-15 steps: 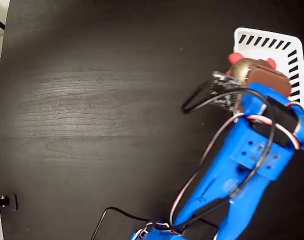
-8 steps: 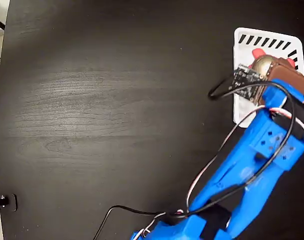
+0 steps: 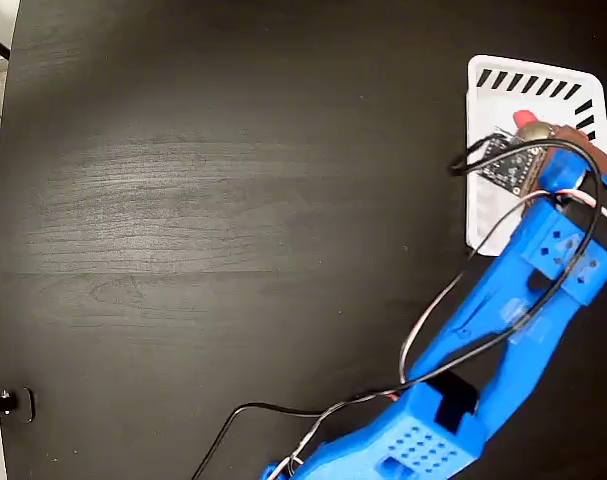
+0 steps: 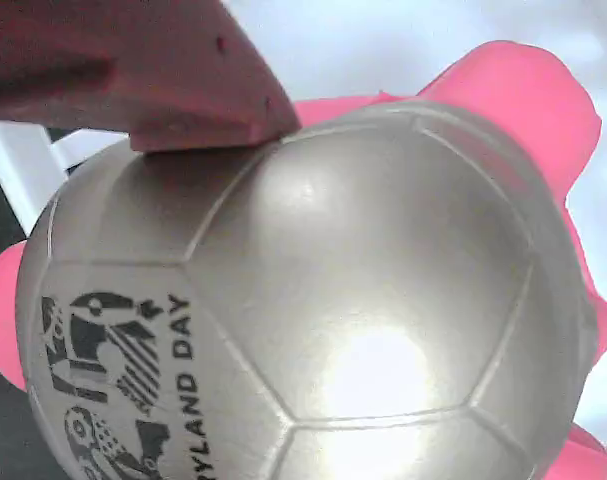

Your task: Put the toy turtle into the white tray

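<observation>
resting against the gripper, toy turtle, over white tray

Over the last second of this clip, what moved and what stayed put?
In the fixed view the gripper carried the toy turtle rightward, from the white tray's left edge to over its surface; the arm swung right with it. The wrist view shows a finger still pressed on the shell. The tray itself did not shift.
</observation>
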Motion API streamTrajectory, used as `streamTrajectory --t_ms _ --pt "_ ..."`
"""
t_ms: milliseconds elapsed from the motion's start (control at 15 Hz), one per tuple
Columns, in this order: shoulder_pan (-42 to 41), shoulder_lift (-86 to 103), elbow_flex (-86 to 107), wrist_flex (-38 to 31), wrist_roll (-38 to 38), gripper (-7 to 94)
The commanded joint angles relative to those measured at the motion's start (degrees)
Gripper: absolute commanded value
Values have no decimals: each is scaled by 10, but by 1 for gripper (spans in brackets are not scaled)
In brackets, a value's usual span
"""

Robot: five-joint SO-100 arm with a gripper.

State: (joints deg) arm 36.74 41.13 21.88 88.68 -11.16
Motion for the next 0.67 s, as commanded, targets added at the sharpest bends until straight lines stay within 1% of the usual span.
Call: streamTrajectory --t_ms 0,133,200,267,333,400,467,533,600 --pt "3 1 -62 4 -4 -1" --pt "3 -17 -92 35 -9 -1" --pt "3 -17 -94 37 -9 6" --pt "3 -19 -94 37 -11 20" --pt "3 -24 -94 38 -12 38" --pt "4 -26 -94 38 -12 49" --pt "4 -28 -91 40 -12 55" --pt "4 -33 -93 45 -12 55" --pt "5 -38 -95 50 -12 58"
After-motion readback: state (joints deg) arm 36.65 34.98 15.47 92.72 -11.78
